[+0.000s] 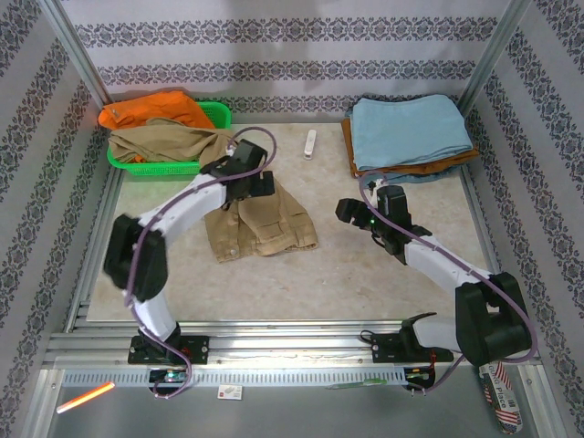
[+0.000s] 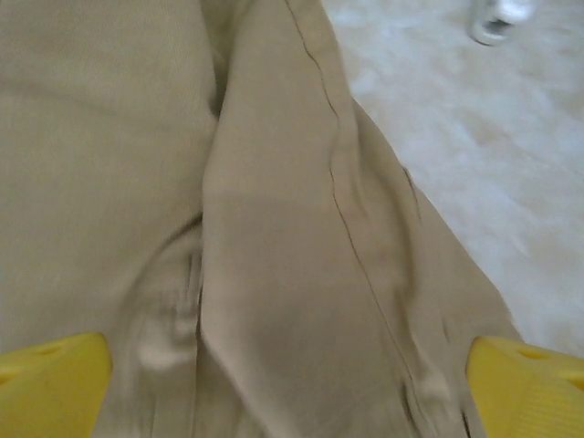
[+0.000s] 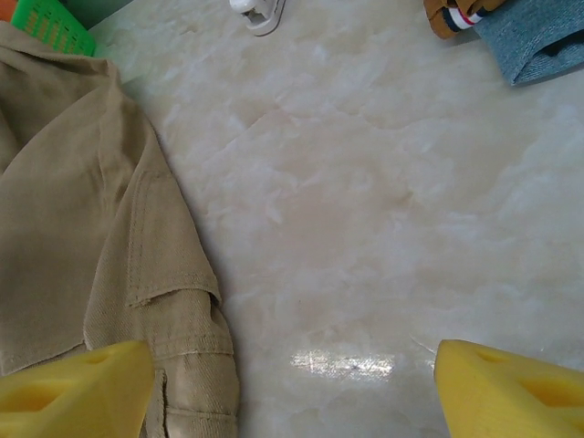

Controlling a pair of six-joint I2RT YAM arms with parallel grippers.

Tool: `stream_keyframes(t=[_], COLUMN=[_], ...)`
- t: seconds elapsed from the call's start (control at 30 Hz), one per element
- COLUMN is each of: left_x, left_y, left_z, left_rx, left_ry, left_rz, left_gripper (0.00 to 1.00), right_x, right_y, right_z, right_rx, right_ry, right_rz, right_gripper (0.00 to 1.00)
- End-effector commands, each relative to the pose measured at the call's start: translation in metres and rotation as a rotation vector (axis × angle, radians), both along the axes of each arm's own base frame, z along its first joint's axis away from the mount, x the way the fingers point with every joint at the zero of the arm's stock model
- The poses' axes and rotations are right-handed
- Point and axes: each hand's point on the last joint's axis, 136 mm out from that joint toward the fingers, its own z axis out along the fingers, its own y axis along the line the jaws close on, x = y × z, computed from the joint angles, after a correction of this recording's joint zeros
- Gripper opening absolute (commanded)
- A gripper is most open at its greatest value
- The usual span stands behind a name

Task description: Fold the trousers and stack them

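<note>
- Where the two arms are bolted at the near edge, the table (image 1: 365,274) is bare, pale and shiny like stone, so cloth should slide on it easily.
- A little farther in, the trousers (image 1: 265,228) lie left of the middle, spread out unfolded, with part still in the green basket.
- I think their folds and seams run mostly from near to far, leaning a bit to the left.
- The left gripper (image 1: 255,187) hangs right over the middle of the trousers. Its yellow fingers (image 2: 50,383) stand wide apart with the tan cloth below them, pinching nothing.
- The right gripper (image 1: 349,212) is just to the right of the trousers, over bare table. Its jaws are wide apart too, and it holds nothing.
- So the trousers lie straight under the left gripper and to the left of the right one. The left arm is the closer one.
- At the far left stands a green basket (image 1: 155,167) with an orange garment (image 1: 146,109) and the rest of the tan trousers (image 1: 169,141) in it.
- A small white thing (image 1: 310,143) lies at the far middle; I cannot tell what it is.
- At the far right sits a stack with a light-blue cloth (image 1: 411,132) on top. I guess the trousers go there, well apart from where they lie.
- Patterned walls (image 1: 274,46) close in the far end and both sides.
</note>
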Motion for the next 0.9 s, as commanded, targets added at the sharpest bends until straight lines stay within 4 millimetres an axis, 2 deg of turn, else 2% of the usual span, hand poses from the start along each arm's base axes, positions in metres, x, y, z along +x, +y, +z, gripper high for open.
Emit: stream_keyframes(t=[0.0, 0.07, 0.13, 0.17, 0.23, 0.3, 0.37, 0.47, 0.63, 0.73, 0.8, 0.87], left_x=[0.008, 0.016, 0.023, 0.025, 0.026, 0.024, 0.019, -0.002, -0.069, -0.117, -0.146, -0.178], left_y=[0.02, 0.02, 0.02, 0.018, 0.012, 0.004, -0.006, -0.033, -0.077, -0.103, -0.122, -0.145], left_z=[-0.034, -0.053, -0.067, -0.072, -0.077, -0.069, -0.044, 0.007, 0.095, 0.124, 0.128, 0.122], left_rx=[0.163, 0.209, 0.252, 0.258, 0.258, 0.267, 0.314, 0.367, 0.276, 0.26, 0.23, 0.196], left_ry=[0.077, 0.11, 0.142, 0.155, 0.173, 0.155, 0.09, -0.046, -0.273, -0.365, -0.397, -0.385], left_rz=[0.074, 0.073, 0.063, 0.043, 0.006, -0.042, -0.105, -0.238, -0.437, -0.582, -0.684, -0.814], left_gripper=[1.0, 0.99, 0.88, 0.77, 0.28, 0.0, 0.0, 0.0, 0.0, 0.0, 0.0, 0.0], right_x=[0.006, 0.006, 0.006, 0.006, 0.006, 0.006, 0.006, 0.006, 0.007, 0.007, 0.007, 0.007], right_y=[0.003, 0.004, 0.004, 0.004, 0.004, 0.004, 0.005, 0.006, 0.006, 0.007, 0.008, 0.008], right_z=[0.008, 0.009, 0.009, 0.01, 0.011, 0.011, 0.01, 0.009, 0.008, 0.007, 0.007, 0.007], right_rx=[-0.01, -0.007, -0.005, -0.005, -0.005, -0.005, -0.005, -0.001, 0.0, 0.009, 0.01, 0.01], right_ry=[-0.024, -0.024, -0.025, -0.027, -0.028, -0.029, -0.027, -0.022, -0.018, -0.016, -0.015, -0.015], right_rz=[0.005, 0.008, 0.009, 0.01, 0.011, 0.012, 0.012, 0.016, 0.015, 0.019, 0.02, 0.018], right_gripper=[0.81, 0.81, 0.81, 0.81, 0.81, 0.81, 0.8, 0.8, 0.79, 0.79, 0.79, 0.79])
